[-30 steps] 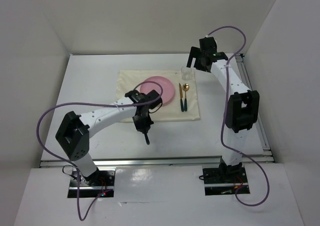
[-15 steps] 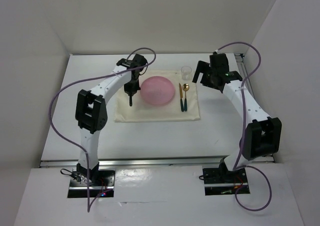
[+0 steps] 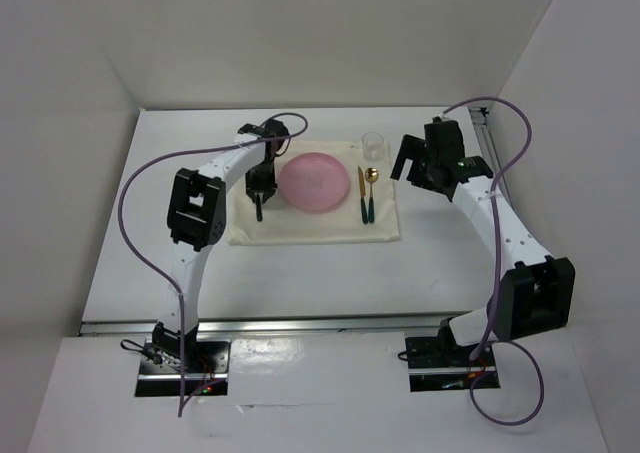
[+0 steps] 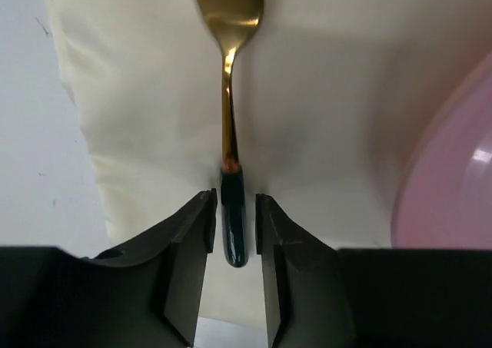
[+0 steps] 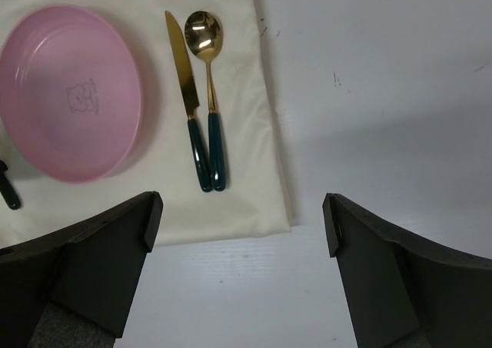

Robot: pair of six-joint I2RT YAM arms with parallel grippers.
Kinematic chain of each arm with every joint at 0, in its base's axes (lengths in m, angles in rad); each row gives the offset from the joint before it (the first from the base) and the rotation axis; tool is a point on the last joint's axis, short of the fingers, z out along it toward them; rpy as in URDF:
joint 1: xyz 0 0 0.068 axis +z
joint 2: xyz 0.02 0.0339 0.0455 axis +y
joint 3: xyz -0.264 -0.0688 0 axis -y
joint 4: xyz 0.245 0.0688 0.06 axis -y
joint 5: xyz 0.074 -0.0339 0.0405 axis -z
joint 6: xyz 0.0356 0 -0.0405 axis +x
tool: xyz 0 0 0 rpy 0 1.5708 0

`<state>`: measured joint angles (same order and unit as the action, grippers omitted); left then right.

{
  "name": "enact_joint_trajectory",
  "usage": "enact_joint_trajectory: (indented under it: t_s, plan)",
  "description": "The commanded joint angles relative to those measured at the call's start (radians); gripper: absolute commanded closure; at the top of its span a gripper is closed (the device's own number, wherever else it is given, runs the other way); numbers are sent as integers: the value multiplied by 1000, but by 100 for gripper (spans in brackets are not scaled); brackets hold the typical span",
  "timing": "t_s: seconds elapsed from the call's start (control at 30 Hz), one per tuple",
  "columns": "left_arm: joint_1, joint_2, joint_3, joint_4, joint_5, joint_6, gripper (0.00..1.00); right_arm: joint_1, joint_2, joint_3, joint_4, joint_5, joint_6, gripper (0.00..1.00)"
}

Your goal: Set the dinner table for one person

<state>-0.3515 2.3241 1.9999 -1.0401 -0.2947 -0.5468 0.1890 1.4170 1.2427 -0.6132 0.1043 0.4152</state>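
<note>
White-walled enclosure seen from above. The desk [image 3: 150,263], a large matte-white top with a metal rail [image 3: 300,323] along its near edge, spreads under both arms and carries everything else. A cream cloth placemat [image 3: 300,231] lies at its middle, towards the far side. On the placemat sit a pink plate [image 3: 312,181] and, just right of it, a gold knife [image 3: 362,188] and a gold spoon [image 3: 371,188]. The two lie side by side, dark green handles pointing to the near edge. A clear glass [image 3: 372,145] stands at the placemat's far right corner.

The left pincer [image 3: 258,198] points down at the placemat just left of the plate. Its wrist view shows the fingers [image 4: 188,240] narrowly parted, a slim gap either side of the dark green handle of a gold utensil [image 4: 228,94]. The utensil lies flat on the cloth with its head cut off by the frame.

The right pincer [image 5: 242,271] hangs above the placemat's right edge, spread wide and holding nothing.
</note>
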Motion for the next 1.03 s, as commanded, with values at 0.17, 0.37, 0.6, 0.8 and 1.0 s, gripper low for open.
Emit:
enact_joint_trajectory:
  t_s: [0.17,0.37,0.6,0.8,1.0]
  plan:
    - [-30,-75,-23,-24,-46,41,26,-6,-69,9,-33,41,8,1]
    - [-40,-261,-3,-58,-67,28,24,-6,-69,34,-77,135,57,1]
    - [-49,-609,-179,92,-5,70,17,-6,-98,23,-88,186,82,1]
    - [-49,-886,-343,188,-17,51,12,-6,-119,-11,-97,195,91,1]
    - [-40,-1120,-582,340,-49,80,0,-6,-141,-20,-128,215,82,1]
